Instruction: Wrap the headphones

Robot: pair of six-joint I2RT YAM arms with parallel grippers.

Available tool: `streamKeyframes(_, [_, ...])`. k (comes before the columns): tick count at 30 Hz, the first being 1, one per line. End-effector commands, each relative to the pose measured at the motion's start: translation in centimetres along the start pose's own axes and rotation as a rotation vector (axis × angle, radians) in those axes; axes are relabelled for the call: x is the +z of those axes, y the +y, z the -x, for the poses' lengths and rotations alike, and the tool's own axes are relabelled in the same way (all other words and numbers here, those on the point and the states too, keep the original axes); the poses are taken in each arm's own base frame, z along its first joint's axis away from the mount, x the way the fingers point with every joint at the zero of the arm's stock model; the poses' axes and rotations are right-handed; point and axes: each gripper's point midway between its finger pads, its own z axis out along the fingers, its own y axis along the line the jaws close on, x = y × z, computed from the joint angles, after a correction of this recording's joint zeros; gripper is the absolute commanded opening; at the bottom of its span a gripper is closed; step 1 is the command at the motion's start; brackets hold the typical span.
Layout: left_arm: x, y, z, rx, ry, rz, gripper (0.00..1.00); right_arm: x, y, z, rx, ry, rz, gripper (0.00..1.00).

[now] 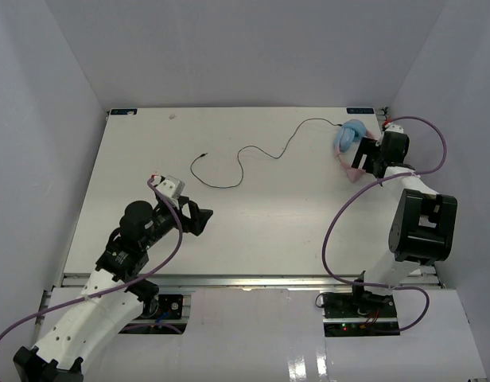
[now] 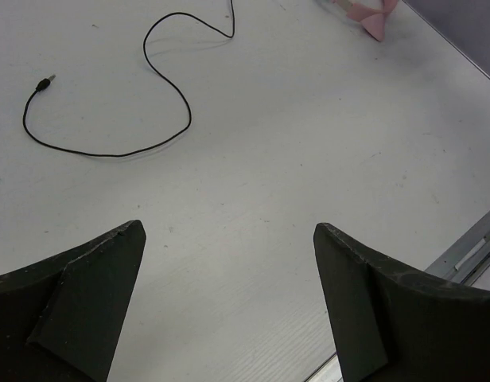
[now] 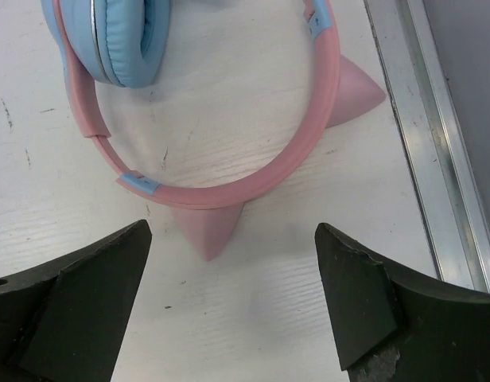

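Observation:
The headphones [image 1: 350, 142] lie at the table's far right, with light-blue earcups [image 3: 122, 40] and a pink cat-eared headband [image 3: 253, 179]. Their thin black cable [image 1: 253, 151] snakes left across the table to the jack [image 1: 204, 154]; it also shows in the left wrist view [image 2: 161, 79], with the jack [image 2: 44, 81]. My right gripper [image 3: 233, 278] is open and empty, just short of the headband's ear. In the top view it [image 1: 364, 155] sits beside the headphones. My left gripper [image 2: 229, 263] is open and empty over bare table, near the front left [image 1: 199, 219].
Thick purple robot cables [image 1: 340, 215] loop by the right arm and another [image 1: 169, 239] by the left arm. The table's metal right rail [image 3: 436, 159] runs close beside the headphones. White walls enclose the table on three sides.

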Motion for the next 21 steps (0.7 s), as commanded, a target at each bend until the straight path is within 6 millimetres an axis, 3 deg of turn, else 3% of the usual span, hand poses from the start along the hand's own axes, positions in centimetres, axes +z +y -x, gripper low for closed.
streamKeyframes(1, [-0.3,-0.4,0.8,0.013,-0.032,-0.021,0.98,0.6,-0.7,0.6,0.052,-0.045,-0.04,0.9])
streamKeyframes(5, [-0.5,-0.4,1.0,0.013,-0.043,-0.017,0.98,2.0,-1.0,1.2,0.055,-0.024,-0.008,0.9])
streamKeyframes(11, [-0.5,-0.3,1.1,0.015,-0.047,-0.014,0.98,3.1,-0.5,4.1,0.152,-0.095,0.02,0.9])
streamKeyframes(16, [-0.4,-0.3,0.9,0.018,-0.037,-0.017,0.98,4.6,-1.2,3.1,0.249,-0.03,-0.045,0.9])
streamKeyframes(21, [-0.3,-0.4,0.9,0.021,-0.036,-0.024,0.98,6.1,-1.8,2.4,0.278,0.011,-0.093,0.97])
